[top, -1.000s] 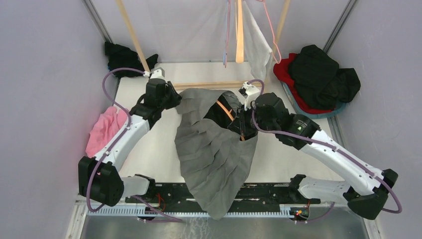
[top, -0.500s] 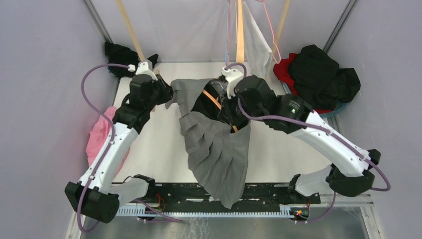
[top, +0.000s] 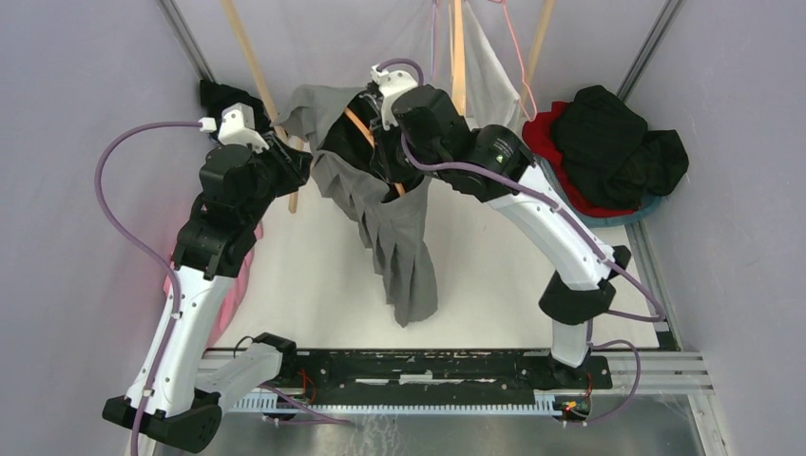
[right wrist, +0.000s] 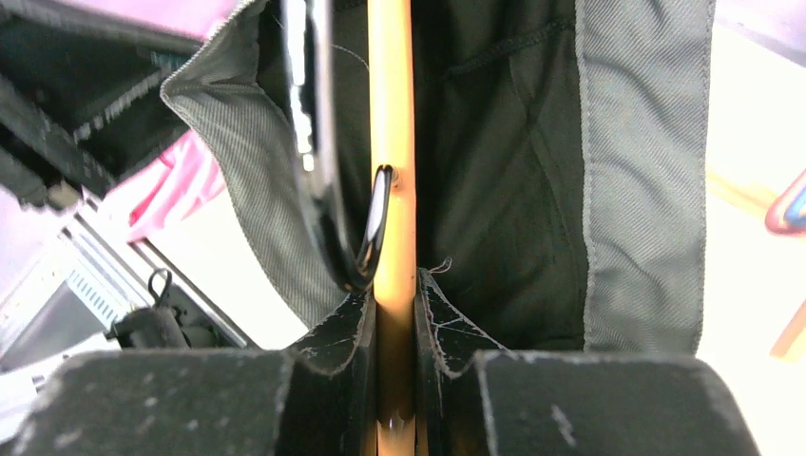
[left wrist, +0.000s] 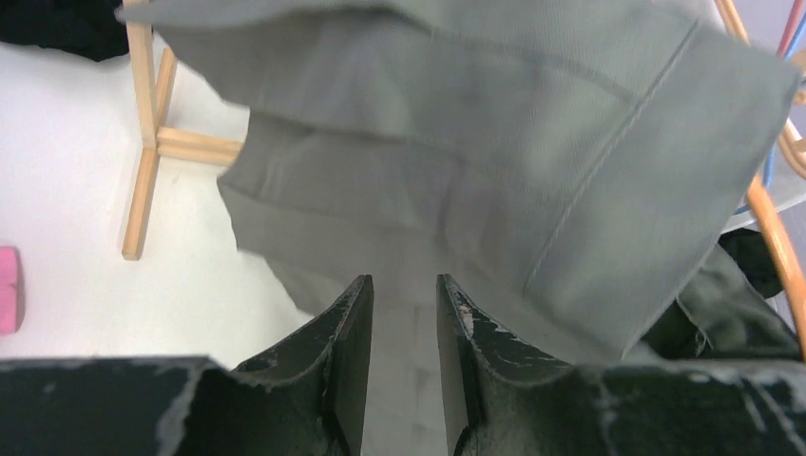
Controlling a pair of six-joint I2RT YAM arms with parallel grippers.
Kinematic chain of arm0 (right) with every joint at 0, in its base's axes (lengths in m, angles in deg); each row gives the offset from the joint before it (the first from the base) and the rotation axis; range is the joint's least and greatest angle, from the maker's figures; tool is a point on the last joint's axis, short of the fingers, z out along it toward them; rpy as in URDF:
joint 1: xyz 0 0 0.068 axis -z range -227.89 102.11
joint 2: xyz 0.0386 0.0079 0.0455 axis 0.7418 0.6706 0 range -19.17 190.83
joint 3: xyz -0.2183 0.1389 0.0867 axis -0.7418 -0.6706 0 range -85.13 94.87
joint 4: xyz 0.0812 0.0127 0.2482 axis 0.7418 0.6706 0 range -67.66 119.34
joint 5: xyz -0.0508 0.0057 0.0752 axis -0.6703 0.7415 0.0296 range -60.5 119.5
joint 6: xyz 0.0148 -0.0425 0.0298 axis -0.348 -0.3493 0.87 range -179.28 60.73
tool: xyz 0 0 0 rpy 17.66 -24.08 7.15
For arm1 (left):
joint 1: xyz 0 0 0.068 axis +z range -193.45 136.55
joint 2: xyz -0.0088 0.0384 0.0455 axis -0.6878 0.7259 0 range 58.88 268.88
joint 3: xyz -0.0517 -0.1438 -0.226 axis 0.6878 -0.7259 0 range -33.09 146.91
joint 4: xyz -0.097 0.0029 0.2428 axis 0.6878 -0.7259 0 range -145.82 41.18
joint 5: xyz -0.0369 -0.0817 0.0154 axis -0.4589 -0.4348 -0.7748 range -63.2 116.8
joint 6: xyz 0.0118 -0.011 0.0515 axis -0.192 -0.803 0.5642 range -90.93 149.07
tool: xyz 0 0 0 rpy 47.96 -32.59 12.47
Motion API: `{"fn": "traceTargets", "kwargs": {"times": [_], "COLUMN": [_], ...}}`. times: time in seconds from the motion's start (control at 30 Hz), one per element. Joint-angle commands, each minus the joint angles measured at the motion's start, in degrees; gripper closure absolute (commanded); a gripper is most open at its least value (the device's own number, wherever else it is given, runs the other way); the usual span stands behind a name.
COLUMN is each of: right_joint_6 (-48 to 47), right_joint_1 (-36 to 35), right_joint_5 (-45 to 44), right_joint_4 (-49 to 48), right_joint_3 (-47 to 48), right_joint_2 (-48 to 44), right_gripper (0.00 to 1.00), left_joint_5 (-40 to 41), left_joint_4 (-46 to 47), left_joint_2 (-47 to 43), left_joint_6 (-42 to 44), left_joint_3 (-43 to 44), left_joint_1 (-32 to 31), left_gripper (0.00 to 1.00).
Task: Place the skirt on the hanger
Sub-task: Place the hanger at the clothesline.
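Over the far edge of the worktop point(top: 504, 275), grey skirt point(top: 399, 237) hangs lifted, hem dangling toward the middle. Top view: orange hanger point(top: 358, 126) inside the waistband. Right wrist view only: right gripper point(right wrist: 394, 285) clamped on the hanger bar. Left wrist view only: left gripper point(left wrist: 404, 290) narrow, skirt cloth beyond its fingers.

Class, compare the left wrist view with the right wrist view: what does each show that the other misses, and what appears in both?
Only the left wrist view: the wooden rack on the white table, and the left tool part open before the skirt, seen from its grey outer side. Only the right wrist view: the right tool pinching the orange hanger bar, a black clip beside it, and the skirt's dark inside. Both: the grey skirt.
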Motion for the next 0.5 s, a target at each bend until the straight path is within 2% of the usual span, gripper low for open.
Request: {"fn": "traceTargets", "kwargs": {"times": [0.0, 0.23, 0.37, 0.47], "right_joint_6": [0.6, 4.0, 4.1, 3.3], "right_joint_1": [3.2, 10.8, 13.1, 13.8], "right_joint_5": [-1.0, 5.4, 9.4, 11.1], "right_joint_4": [-5.3, -21.1, -25.9, -27.0], "right_joint_3": [9.9, 1.5, 4.4, 7.4], "right_joint_2": [2.3, 0.1, 2.5, 4.8], "right_gripper": [0.99, 0.99, 0.99, 0.99], "left_joint_5": [0.7, 0.6, -1.3, -6.5], "left_joint_4": [-1.7, -2.2, -0.4, 3.3], "left_joint_2": [-0.9, -2.4, -2.5, -1.3], "left_joint_6": [2.7, 3.0, 2.3, 0.4], "left_joint_3": [1.8, 0.7, -1.2, -1.9], "left_joint_1": [-0.1, -0.1, -0.1, -0.2], "left_gripper": [0.62, 0.62, 0.62, 0.62]}}
